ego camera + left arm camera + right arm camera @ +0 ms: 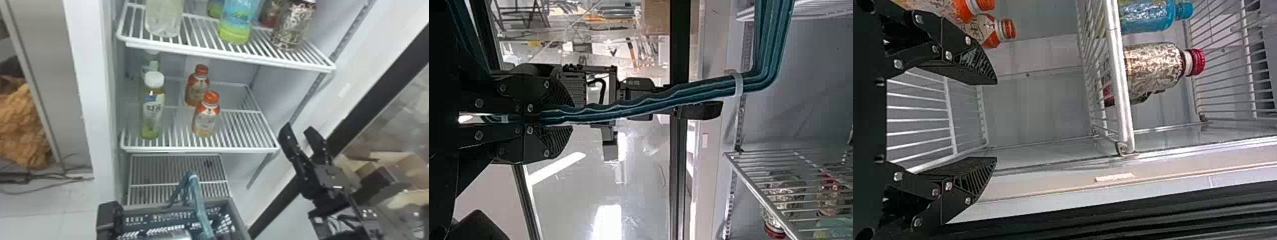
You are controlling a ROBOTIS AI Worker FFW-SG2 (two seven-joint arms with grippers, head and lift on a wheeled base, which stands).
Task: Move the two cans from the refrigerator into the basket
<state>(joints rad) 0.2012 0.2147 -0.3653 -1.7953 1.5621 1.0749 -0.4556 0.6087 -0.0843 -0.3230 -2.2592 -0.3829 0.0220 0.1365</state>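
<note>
Head view captures the right claw (297,127), fingers apart, right of the middle shelf (204,149). Below-left of it, the basket (240,217) holds a silvery shape (175,236), possibly a can; the left claw (563,118) pinches the teal handle (654,102). Any next reach should clear the shelf edge, basket kept steady.

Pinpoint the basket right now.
Basket: head view, bottom edge near centre, just in front of the fridge's lowest visible rack. Its teal handle is clamped in the left gripper, per the left wrist view.
</note>
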